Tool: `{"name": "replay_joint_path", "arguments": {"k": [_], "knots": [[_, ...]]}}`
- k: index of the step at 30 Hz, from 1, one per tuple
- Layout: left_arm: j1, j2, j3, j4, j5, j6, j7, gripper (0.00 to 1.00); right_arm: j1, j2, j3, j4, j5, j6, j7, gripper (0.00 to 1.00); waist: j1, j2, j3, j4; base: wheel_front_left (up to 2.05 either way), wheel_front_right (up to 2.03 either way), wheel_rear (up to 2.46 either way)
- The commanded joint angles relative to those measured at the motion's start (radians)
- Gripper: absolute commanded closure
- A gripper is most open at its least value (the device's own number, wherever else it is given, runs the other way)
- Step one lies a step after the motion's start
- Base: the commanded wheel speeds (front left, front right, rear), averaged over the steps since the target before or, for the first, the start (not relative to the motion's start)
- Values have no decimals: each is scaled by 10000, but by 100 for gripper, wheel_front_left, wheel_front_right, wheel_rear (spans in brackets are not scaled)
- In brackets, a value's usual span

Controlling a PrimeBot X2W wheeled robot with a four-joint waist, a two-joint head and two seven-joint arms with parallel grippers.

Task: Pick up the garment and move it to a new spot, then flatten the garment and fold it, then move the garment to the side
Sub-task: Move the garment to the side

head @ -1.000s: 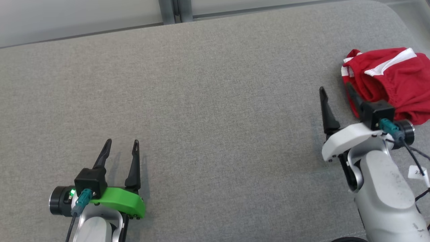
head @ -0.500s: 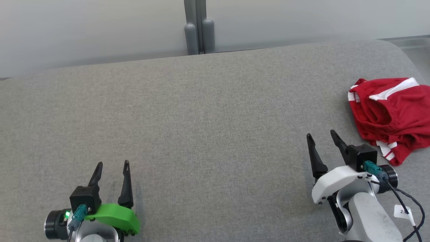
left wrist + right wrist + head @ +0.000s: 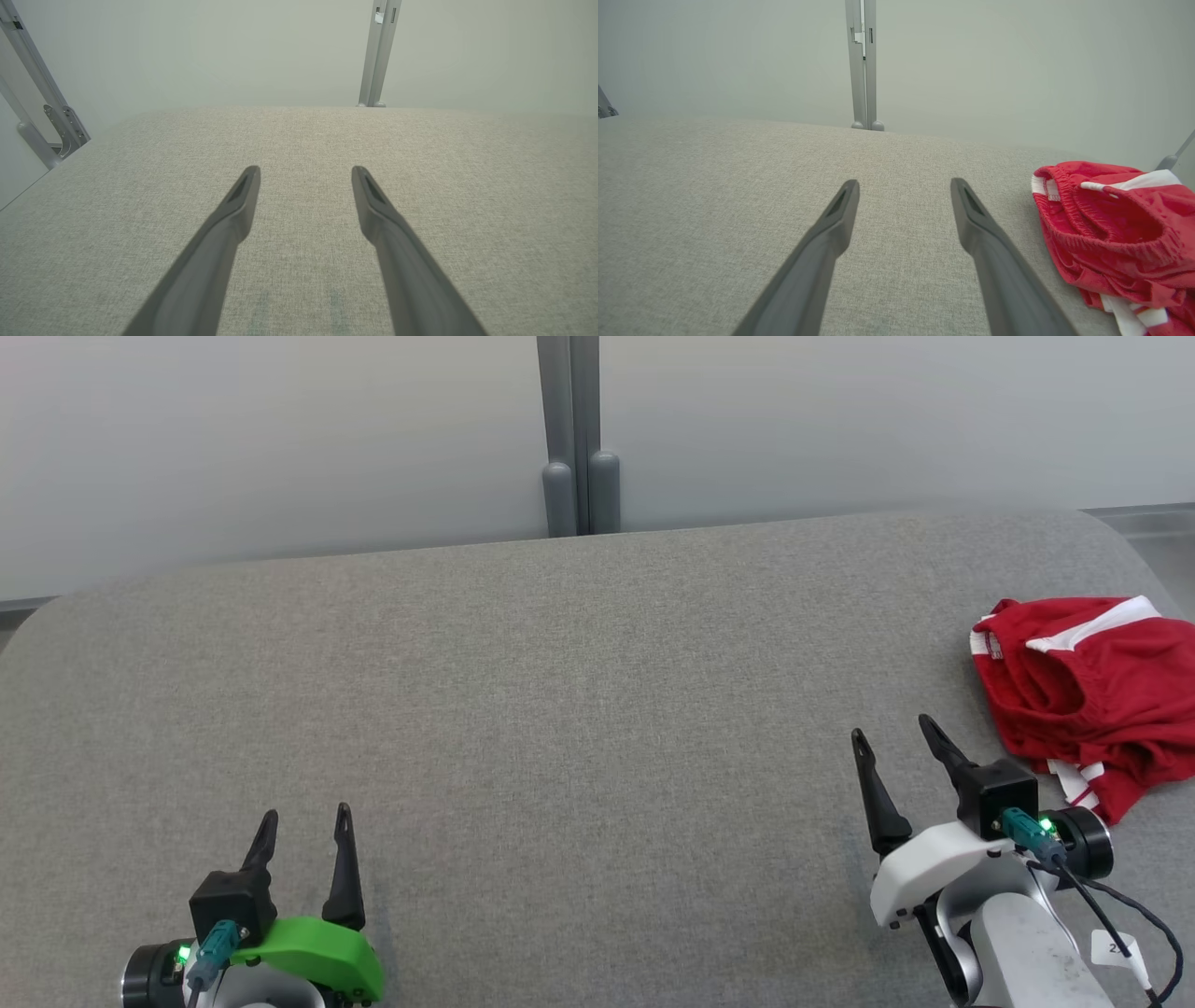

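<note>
Right hand [image 3: 891, 727] has drawn off the garment [image 3: 1092, 709]; it and left hand [image 3: 307, 810] spread, empty.

Your garment [image 3: 1092, 700] is red with white stripes, lying on a table [image 3: 579, 709] of flecked grey weave. Your left gripper [image 3: 306, 814] has black fingers [image 3: 345, 868] on a green bracket [image 3: 317, 957]. Your right gripper [image 3: 889, 726] has black fingers [image 3: 876, 793] on a white bracket [image 3: 920, 877]. Behind, a pale grey wall [image 3: 280, 448] and a darker grey post [image 3: 571, 439].
</note>
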Motion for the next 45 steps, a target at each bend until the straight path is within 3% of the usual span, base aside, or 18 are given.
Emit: {"name": "replay_joint_path", "arguments": {"k": [1,45], "knots": [[53,10,30,-15,43,74,9,0,205,-36,-63,-83,30,-17,-26,0,0,0,-36,8,0,0,0],[107,4,-121,8,-223,11,2,0,254,-20,-58,-341,463,-3,-6,0,0,0,2,-41,0,0,0]]}}
